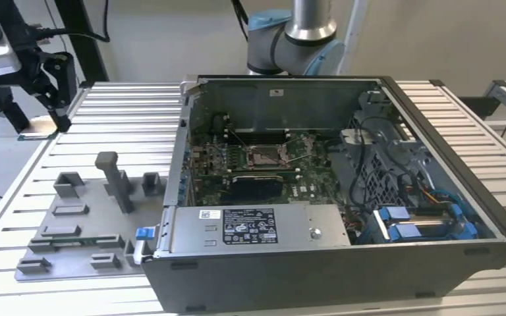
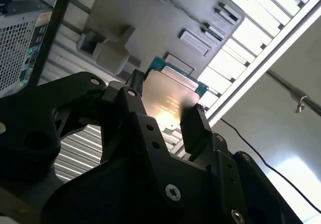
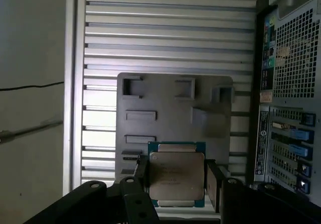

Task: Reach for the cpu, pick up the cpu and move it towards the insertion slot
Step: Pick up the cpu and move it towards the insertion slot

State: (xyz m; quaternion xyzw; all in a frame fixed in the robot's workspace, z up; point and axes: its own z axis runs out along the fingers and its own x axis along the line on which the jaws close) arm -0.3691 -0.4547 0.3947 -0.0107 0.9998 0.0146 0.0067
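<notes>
My gripper (image 1: 39, 126) hangs above the table's far corner at the exterior view's left, shut on the cpu (image 1: 37, 135), which shows there as a thin flat sliver between the black fingertips. In both wrist views the cpu (image 3: 175, 174) (image 2: 168, 96) is a silvery square with a green rim, clamped on two opposite edges and lifted clear of the grey fixture plate (image 3: 170, 113). The insertion slot (image 1: 266, 155), a metal-framed socket on the green board, lies inside the open computer case, well off to the exterior view's right of the gripper.
The grey fixture plate (image 1: 77, 224) with its upright blocks lies on the slatted table (image 1: 121, 118) left of the case. The case's tall wall (image 1: 185, 131) stands between gripper and socket. A black rectangular recess (image 1: 253, 187) sits just in front of the socket. The arm's base (image 1: 292, 39) rises behind the case.
</notes>
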